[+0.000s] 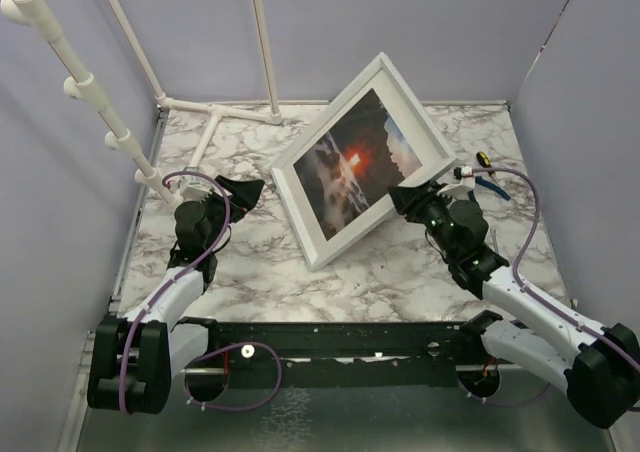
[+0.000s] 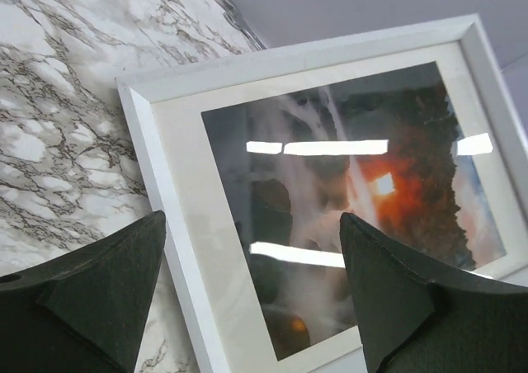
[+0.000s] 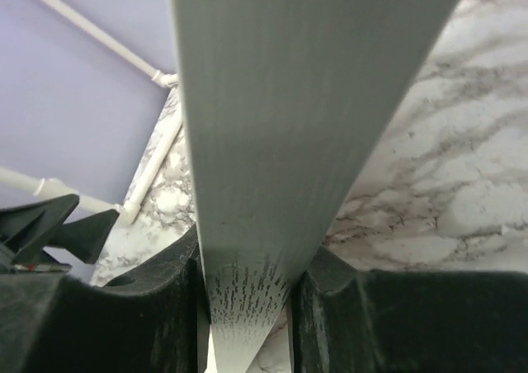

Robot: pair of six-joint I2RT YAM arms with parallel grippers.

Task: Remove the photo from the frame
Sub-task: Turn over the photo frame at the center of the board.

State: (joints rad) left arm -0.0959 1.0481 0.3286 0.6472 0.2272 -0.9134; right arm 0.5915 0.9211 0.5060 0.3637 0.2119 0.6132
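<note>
A black rail (image 1: pixel 330 342) runs across the near edge of the marble table (image 1: pixel 390 272), with both arm bases bolted to it.

The left gripper (image 1: pixel 245 194) hangs over the table just beside the left corner of the frame (image 1: pixel 296 215) and does not touch it. In the left wrist view its fingers (image 2: pixel 107 282) are spread wide with nothing between them. Past them are the white border and glass, which reflects streaks of ceiling light.

The right gripper (image 1: pixel 403 200) is at the frame's right-hand edge. The right wrist view shows that edge (image 3: pixel 272 142) pinched between the two fingers (image 3: pixel 330 307). They are set narrow and both press against the white wood, so the frame is held.

The frame sits askew, like a diamond. Its near corner is down by the table, though I cannot tell whether it touches. Its far corner is raised in front of the back wall (image 1: pixel 400 22). The photo (image 1: pixel 355 167) is inside the frame behind the glass, showing dark land, an orange glow and pale mist.

Just behind the right gripper lies a blue-handled tool (image 1: pixel 492 184), with a yellow-tipped one beside it. Both are clear of the frame.

White pipes (image 1: pixel 215 122) lie across the far left corner of the table, and more rise along the left wall.
</note>
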